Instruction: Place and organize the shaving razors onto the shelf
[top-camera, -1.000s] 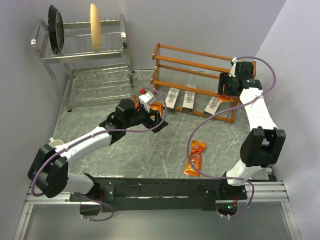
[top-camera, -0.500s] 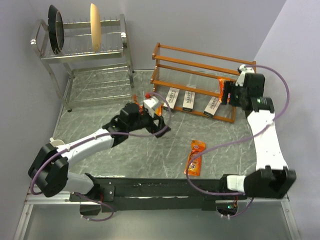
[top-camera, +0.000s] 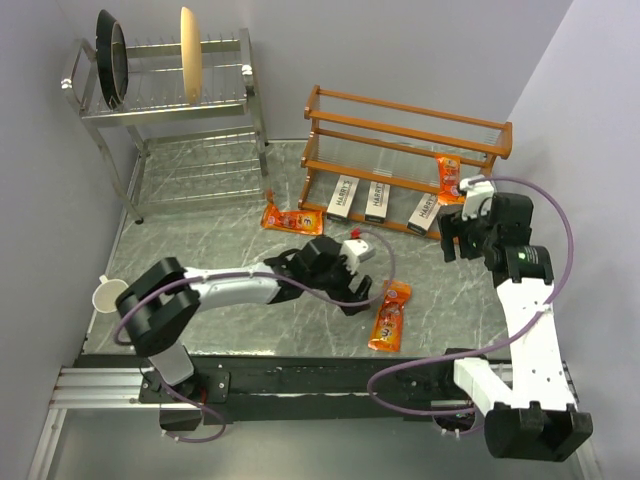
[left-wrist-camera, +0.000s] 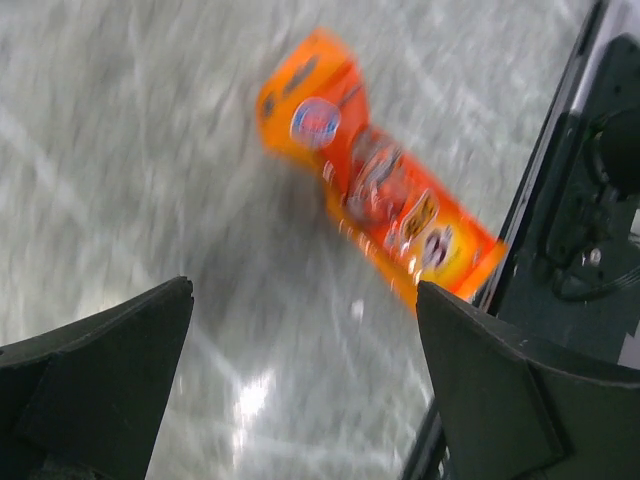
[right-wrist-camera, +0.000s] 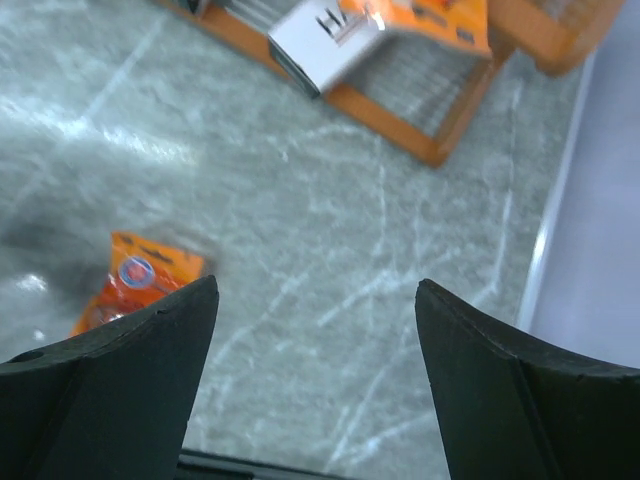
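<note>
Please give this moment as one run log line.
left end effector: open, empty, near glossy orange flat razor pack | right end effector: open, empty | low orange-brown wooden shelf: three pale-grey long boxes, one orange pack

Parted jaws, orange pack (right-wrist-camera: 135, 280) on table (right-wrist-camera: 400, 250), grey box (right-wrist-camera: 325, 40) on shelf (right-wrist-camera: 400, 125)

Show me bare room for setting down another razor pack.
Free: the wooden shelf's upper tiers, and the table between the steel dish rack and the left arm. Crowded: the bottom tier, with three Harry's boxes and an orange pack.
</note>
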